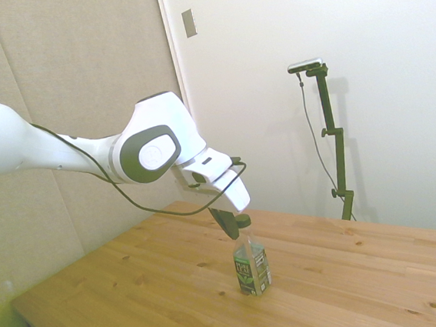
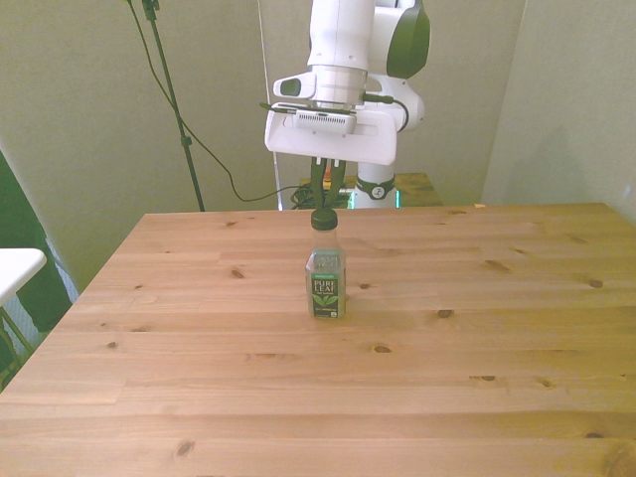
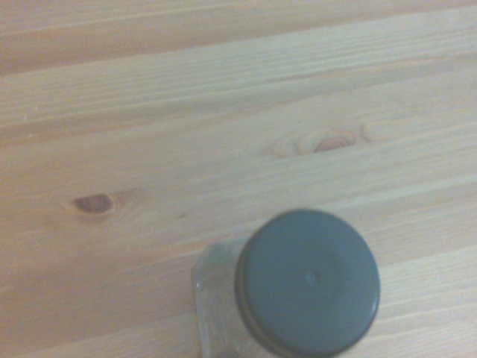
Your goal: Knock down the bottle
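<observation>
The bottle (image 2: 326, 282) is not knocked down yet. It stands straight up on the table (image 2: 497, 378), near the middle in the front view, with its dark green cap (image 2: 324, 220) on top. So the main job is all still to do. The gripper (image 2: 328, 194) hangs just behind the cap, very close to it. In the side view the gripper (image 1: 234, 222) seems to touch the cap, or nearly touch it, but I cannot say for sure which. In the front view its jaws look close together, with only a thin gap, and they hold nothing. To finish, I think the arm must push the top of the bottle sideways until it tips and lies flat. The bottle looks light and tall, so a small push up high should be enough. Some things are hard to see. In the side view the dark fingers blend with the dark cap, so the edge between them is lost. The wrist view shows the cap (image 3: 308, 281) from above, big and a bit blurry, and the bottle's body under it is cut off at the edge. I cannot tell if there is any drink inside the bottle.
</observation>
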Robot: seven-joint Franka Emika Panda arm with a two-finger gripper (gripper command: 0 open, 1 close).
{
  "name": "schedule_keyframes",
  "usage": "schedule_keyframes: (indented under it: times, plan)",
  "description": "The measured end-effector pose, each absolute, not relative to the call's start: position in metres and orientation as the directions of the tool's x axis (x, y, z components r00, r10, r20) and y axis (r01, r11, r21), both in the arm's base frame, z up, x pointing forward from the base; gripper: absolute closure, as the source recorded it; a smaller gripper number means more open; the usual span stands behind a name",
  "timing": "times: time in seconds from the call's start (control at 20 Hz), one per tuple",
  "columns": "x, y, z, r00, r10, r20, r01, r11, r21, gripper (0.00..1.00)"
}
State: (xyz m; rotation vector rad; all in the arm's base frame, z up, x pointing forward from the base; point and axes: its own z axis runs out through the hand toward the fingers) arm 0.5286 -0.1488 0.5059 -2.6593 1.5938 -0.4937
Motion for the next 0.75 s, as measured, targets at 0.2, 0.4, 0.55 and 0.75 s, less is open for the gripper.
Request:
schedule_keyframes:
  times: [0.2,0.4,0.55,0.75]
  plan:
    - [0.565,-0.143,0.501,0.399,-0.877,0.268,-0.878,-0.45,-0.164,1.0]
    - [0.605,-0.138,0.497,0.364,-0.891,0.271,-0.891,-0.417,-0.176,1.0]
    - [0.625,-0.144,0.498,0.341,-0.897,0.282,-0.898,-0.4,-0.187,1.0]
    - [0.642,-0.157,0.491,0.323,-0.901,0.291,-0.904,-0.384,-0.187,1.0]
